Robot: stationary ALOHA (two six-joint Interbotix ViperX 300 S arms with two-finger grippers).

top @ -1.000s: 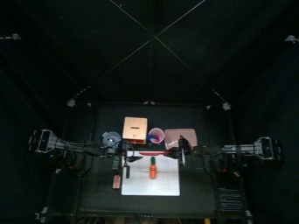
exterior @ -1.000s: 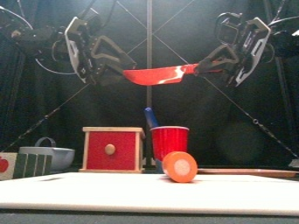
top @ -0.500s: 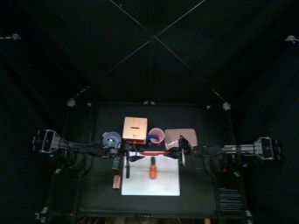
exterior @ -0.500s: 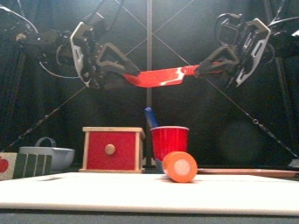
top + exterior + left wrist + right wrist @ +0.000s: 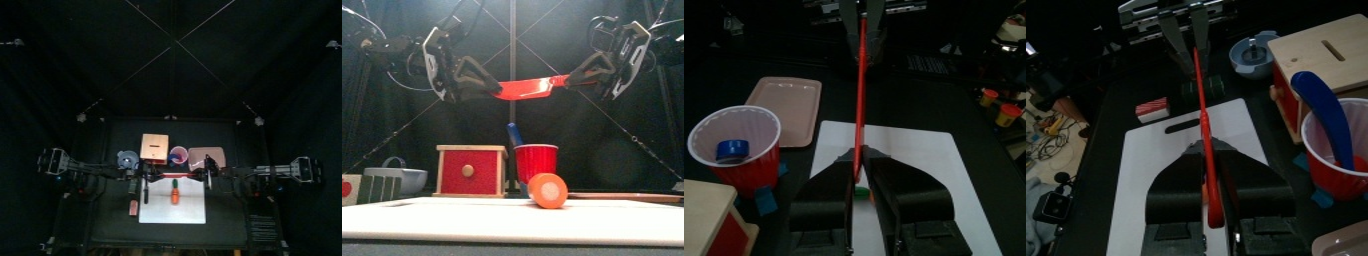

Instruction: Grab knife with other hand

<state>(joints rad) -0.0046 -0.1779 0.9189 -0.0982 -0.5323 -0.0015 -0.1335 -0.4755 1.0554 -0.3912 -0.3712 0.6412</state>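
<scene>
A red knife (image 5: 529,87) hangs level, high above the table, between my two grippers. My left gripper (image 5: 489,88) is closing on its blade end. My right gripper (image 5: 572,80) is shut on its handle end. In the left wrist view the knife (image 5: 859,90) runs edge-on from the closing jaws of the left gripper (image 5: 855,172) to the other gripper. The right wrist view shows the knife (image 5: 1199,95) in the same way, from the right gripper (image 5: 1208,165). In the top view both grippers meet over the white board (image 5: 194,210).
Below the knife stand a red cup (image 5: 536,160) holding a blue utensil (image 5: 513,134), a wooden box with a red face (image 5: 470,170), an orange piece (image 5: 548,190) on the white board (image 5: 513,215), and a grey basket (image 5: 396,178). A pink tray (image 5: 786,95) lies to the right of the cup.
My left gripper is closing on the blade end. The knife has stayed at about the same height, held by my right gripper.
</scene>
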